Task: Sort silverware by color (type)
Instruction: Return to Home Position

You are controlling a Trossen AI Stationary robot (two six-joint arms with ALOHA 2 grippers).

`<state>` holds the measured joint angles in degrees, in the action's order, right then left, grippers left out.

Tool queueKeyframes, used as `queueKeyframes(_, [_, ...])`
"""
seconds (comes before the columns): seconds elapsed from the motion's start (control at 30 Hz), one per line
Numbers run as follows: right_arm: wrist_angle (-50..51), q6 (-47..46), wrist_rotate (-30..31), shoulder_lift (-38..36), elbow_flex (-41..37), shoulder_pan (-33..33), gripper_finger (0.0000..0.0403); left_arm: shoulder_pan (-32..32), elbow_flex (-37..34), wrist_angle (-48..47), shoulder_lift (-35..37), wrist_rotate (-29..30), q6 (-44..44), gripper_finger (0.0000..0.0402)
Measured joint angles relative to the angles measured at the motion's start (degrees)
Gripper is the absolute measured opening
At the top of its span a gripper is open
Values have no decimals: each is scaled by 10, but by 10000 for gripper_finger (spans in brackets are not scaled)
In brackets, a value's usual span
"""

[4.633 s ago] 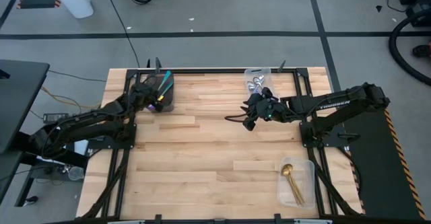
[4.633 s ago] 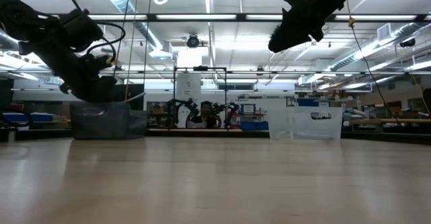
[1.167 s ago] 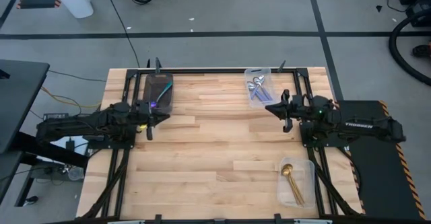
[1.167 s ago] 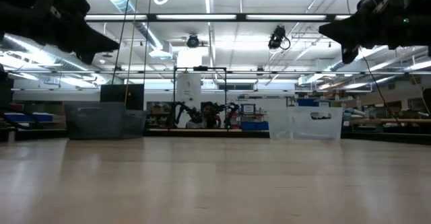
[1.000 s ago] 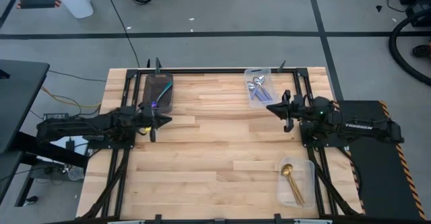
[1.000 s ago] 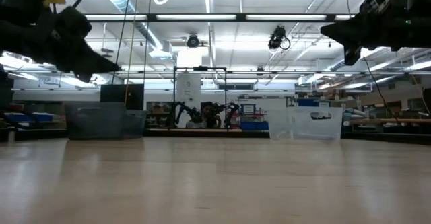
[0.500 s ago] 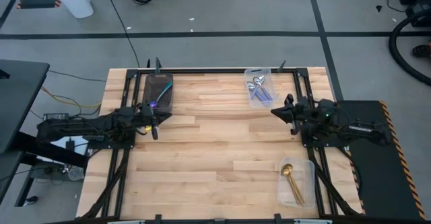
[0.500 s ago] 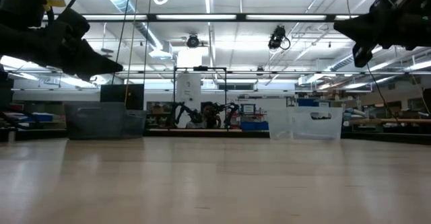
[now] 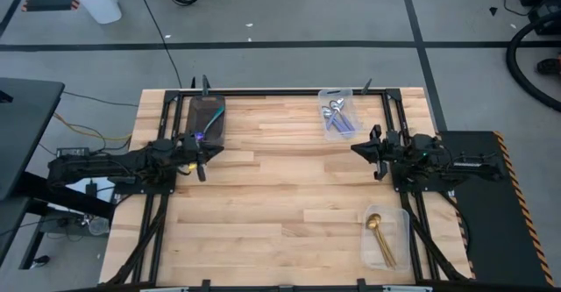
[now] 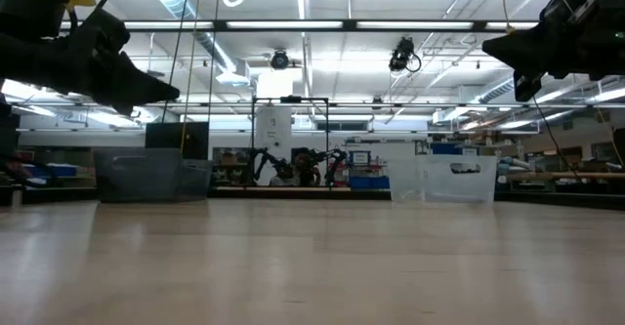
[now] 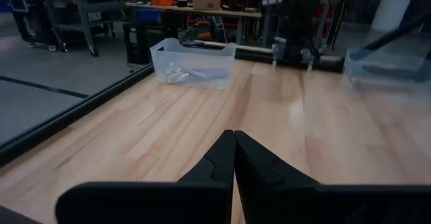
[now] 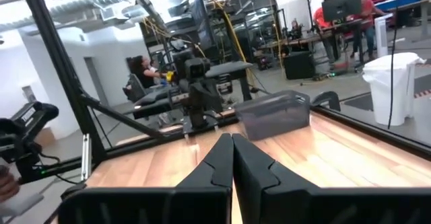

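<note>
Nearest, at 5 o'clock on the bench [image 9: 280, 195], gold spoons [image 9: 379, 235] lie in a clear bin [image 9: 405, 231]. We judge them light, stiff and slick, best pinched across mid-handle. The left gripper [image 11: 234, 136] at 9 and the right gripper [image 12: 232, 138] at 3 are pressed closed, empty. Lavender-handled spoons [image 9: 337, 117] sit at 1. We cannot make out what the dark tray [image 9: 208, 117] at 11 holds.

wooden table [image 9: 280, 204] | left side: dark tray [image 9: 207, 110] | right side: far clear bin [image 9: 337, 91], near clear bin [image 9: 400, 226]
</note>
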<state>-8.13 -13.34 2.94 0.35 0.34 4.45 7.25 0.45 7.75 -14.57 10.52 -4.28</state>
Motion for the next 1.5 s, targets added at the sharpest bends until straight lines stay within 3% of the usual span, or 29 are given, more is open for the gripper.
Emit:
queueKeyframes(0.23, [1,0,0,1,0,0,17,0,0,38,0,0,-105,16])
queueKeyframes(1.5, [1,0,0,1,0,0,16,0,0,40,0,0,-97,16])
